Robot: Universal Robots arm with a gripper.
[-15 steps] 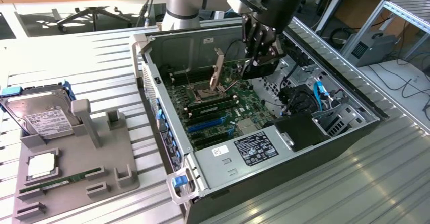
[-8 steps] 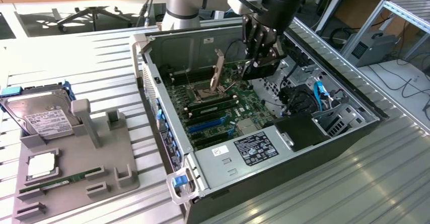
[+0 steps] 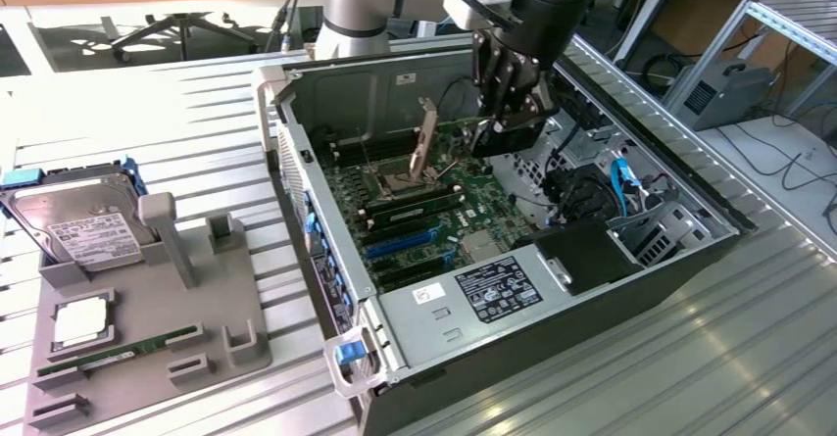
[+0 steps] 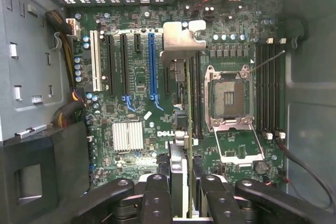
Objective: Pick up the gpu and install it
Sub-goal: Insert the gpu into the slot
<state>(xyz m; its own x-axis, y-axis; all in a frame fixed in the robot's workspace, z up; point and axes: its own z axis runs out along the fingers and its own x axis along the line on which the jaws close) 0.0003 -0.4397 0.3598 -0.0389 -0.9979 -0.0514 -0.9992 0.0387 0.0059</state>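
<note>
My gripper (image 3: 508, 113) is lowered inside the open computer case (image 3: 432, 343), over the motherboard (image 3: 406, 230). It is shut on the gpu (image 3: 505, 140), a dark card hanging below the fingers. In the wrist view the gpu (image 4: 187, 103) shows edge-on, running out from between my two black fingers (image 4: 157, 195) to its silver bracket (image 4: 181, 38). The gripper (image 4: 185, 195) holds the card above the board, just beside the long blue slot (image 4: 152, 64) and the open CPU socket (image 4: 229, 98).
A grey fixture (image 3: 144, 348) on the exterior view's left holds a hard drive (image 3: 78, 232), a CPU (image 3: 78, 323) and a green RAM stick (image 3: 118, 350). The gpu's bracket (image 3: 425, 137) stands upright. Cables and a drive cage (image 3: 615, 201) crowd the case's far side.
</note>
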